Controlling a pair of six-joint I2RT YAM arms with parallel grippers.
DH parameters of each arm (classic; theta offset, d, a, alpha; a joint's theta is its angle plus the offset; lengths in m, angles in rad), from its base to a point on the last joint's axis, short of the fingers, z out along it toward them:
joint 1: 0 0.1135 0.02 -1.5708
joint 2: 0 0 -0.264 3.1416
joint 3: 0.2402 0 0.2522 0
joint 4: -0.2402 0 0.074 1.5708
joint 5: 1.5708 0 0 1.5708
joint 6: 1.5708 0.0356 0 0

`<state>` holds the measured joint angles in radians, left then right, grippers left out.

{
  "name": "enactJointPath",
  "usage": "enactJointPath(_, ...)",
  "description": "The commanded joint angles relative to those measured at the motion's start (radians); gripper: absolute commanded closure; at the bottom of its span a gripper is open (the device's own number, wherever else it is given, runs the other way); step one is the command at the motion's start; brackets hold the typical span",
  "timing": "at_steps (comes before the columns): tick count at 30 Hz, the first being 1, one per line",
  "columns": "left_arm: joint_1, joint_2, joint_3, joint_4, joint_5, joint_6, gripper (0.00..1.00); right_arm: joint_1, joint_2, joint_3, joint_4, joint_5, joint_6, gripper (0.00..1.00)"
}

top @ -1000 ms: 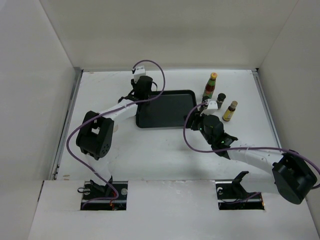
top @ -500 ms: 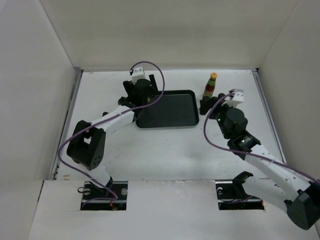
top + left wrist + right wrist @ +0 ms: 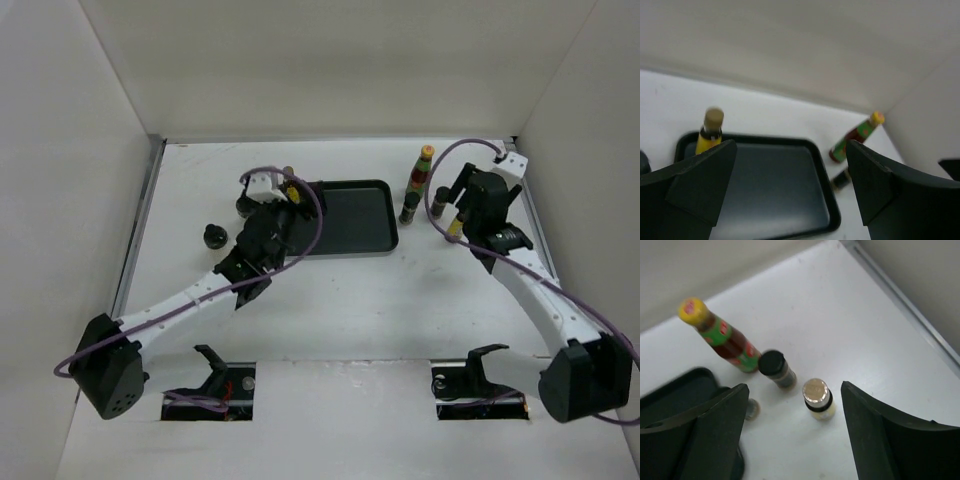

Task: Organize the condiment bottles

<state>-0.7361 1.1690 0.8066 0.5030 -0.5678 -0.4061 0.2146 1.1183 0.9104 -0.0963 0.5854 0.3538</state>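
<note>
Your left hand (image 3: pixel 790 150) is spread wide with nothing between its fingers; through that gap you get the black tray (image 3: pixel 765 200) lying flat on the white counter (image 3: pixel 670 100); at the tray's upper left corner stands the first yellow-labelled bottle (image 3: pixel 709 134), upright, with a tan cap, dark collar and yellow label; whether it is on the tray or just behind its rim, you can't tell from here. Over on the right of that wrist view, the red bottle (image 3: pixel 855 139) shows a yellow cap, a green band and a dark red body; below it a dark bottle (image 3: pixel 841 179) sits just beside the tray's right edge, blurred.

Over to your right hand (image 3: pixel 794 387); it is open too, fingers far apart, gripping nothing; between and above them three bottles stand on the counter in a loose cluster; the red bottle is at upper left, a black-capped bottle (image 3: pixel 775 368) just beside its base, and the second yellow-labelled bottle (image 3: pixel 816 399) to the lower right of that, with a pale shiny cap seen from above, a black neck and a yellow label.

From the overhead camera, two jars sit on the counter left of the tray; the squat jar (image 3: pixel 213 235) is further out to the left, the second squat jar (image 3: pixel 246 205) nearer the tray; only their black caps show.
</note>
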Motion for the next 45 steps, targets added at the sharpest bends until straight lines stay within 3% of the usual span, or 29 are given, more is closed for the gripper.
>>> enactJointPath(1,-0.070,-0.028,-0.148,0.051,-0.007,-0.059,0.09,-0.016,0.058,0.036,-0.057,0.008,-0.013,0.21)
enactJointPath(10,-0.291,-0.205,-0.478,0.135,-0.087,-0.111,0.09,-0.062,0.187,0.050,-0.008,-0.013,-0.004,0.27)
enactJointPath(15,-0.368,-0.276,-0.526,0.131,-0.158,-0.112,0.09,-0.090,0.236,0.054,0.000,-0.076,0.007,0.37)
enactJointPath(18,-0.386,-0.287,-0.521,0.132,-0.155,-0.109,0.08,-0.094,0.250,0.054,0.003,-0.096,0.016,0.38)
enactJointPath(23,-0.384,-0.259,-0.509,0.137,-0.150,-0.106,0.08,-0.106,0.285,0.067,0.007,-0.107,0.017,0.47)
enactJointPath(27,-0.365,-0.261,-0.506,0.132,-0.149,-0.096,0.07,-0.116,0.288,0.059,0.018,-0.096,0.028,0.66)
enactJointPath(29,-0.332,-0.279,-0.489,0.121,-0.135,-0.076,0.07,-0.110,0.240,0.035,0.038,-0.072,0.034,0.71)
enactJointPath(34,-0.277,-0.321,-0.428,0.115,-0.060,-0.042,0.07,-0.056,0.019,-0.019,0.037,0.071,0.007,0.73)
enactJointPath(38,-0.240,-0.330,-0.402,0.112,-0.034,-0.037,0.07,0.036,-0.129,0.036,-0.017,0.129,-0.044,0.73)
enactJointPath(42,-0.191,-0.368,-0.399,0.103,-0.037,-0.048,0.08,0.178,-0.144,0.154,-0.026,0.172,-0.113,0.73)
enactJointPath(45,-0.165,-0.405,-0.415,0.097,-0.059,-0.059,0.08,0.300,-0.053,0.252,0.013,0.102,-0.139,0.73)
